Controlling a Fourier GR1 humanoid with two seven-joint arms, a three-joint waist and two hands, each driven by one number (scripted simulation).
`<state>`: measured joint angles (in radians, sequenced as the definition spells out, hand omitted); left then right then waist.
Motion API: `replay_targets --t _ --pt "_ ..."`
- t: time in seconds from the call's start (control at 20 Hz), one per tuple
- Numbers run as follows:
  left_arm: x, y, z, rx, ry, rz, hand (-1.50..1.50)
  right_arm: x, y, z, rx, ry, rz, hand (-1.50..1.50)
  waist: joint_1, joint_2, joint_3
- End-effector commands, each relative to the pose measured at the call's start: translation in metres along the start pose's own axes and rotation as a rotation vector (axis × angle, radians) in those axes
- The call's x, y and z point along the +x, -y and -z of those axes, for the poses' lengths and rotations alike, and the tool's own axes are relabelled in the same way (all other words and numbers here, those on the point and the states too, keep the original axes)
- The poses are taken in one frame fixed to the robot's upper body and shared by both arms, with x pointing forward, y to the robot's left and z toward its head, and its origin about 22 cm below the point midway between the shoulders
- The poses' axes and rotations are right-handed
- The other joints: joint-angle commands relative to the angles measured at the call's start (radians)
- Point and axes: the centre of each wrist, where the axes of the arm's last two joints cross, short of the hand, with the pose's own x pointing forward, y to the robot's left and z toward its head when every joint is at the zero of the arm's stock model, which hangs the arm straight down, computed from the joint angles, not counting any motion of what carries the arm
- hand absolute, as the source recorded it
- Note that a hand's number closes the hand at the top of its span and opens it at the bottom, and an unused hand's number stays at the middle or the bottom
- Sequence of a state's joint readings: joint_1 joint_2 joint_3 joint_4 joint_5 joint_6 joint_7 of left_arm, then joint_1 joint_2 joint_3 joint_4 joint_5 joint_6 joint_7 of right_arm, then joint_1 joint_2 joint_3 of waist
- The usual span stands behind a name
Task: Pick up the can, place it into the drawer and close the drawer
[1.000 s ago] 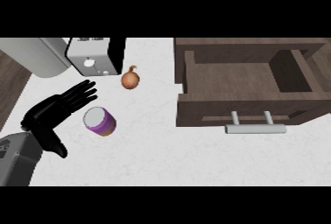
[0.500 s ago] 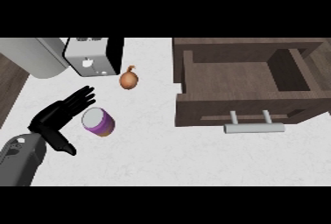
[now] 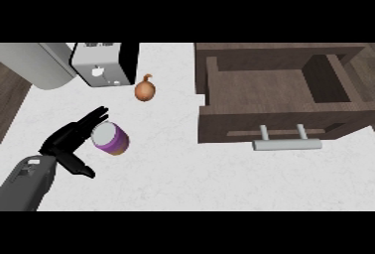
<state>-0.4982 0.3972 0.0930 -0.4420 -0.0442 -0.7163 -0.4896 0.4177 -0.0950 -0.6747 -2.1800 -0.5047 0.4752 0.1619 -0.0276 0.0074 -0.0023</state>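
Note:
The can [image 3: 112, 139], purple with a white top, stands on the white counter left of centre. My left hand [image 3: 68, 142] is right against its left side. The fingers [image 3: 93, 119] are straight and reach past the can's far-left rim, while the thumb [image 3: 79, 168] sticks out toward the near side. The hand is open and nothing is curled round the can. At the upper right, the dark wooden drawer [image 3: 273, 89] stands pulled out and holds nothing that I can see. Its metal handle [image 3: 287, 144] faces the near side. My right hand does not show.
A brown onion [image 3: 145, 90] lies beyond the can. A toaster [image 3: 103, 65] and a large grey cylinder [image 3: 36, 65] stand at the back left. White counter [image 3: 183, 173] stretches between the can and the drawer front.
My left hand has slid down and to the right, coming up against the can's left side. The can, onion and drawer have stayed put.

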Motion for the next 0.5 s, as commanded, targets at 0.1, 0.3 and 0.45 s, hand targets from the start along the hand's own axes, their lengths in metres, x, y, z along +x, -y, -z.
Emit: replay_targets --t 0.1,0.3,0.45 --pt "-0.016 0.009 0.008 -0.049 0.03 -0.08 -1.5 -0.012 0.007 -0.002 0.006 -0.017 0.002 -1.5 -0.006 0.004 -0.001" --pt "-0.021 0.019 0.015 -0.101 0.044 -0.087 -1.5 -0.004 0.008 0.012 0.003 0.018 0.005 -1.5 -0.003 0.005 -0.001" --pt "-0.017 0.013 0.015 -0.09 0.025 -0.109 -1.5 -0.004 0.007 0.002 0.026 -0.002 0.002 -1.5 -0.014 0.006 -0.002"
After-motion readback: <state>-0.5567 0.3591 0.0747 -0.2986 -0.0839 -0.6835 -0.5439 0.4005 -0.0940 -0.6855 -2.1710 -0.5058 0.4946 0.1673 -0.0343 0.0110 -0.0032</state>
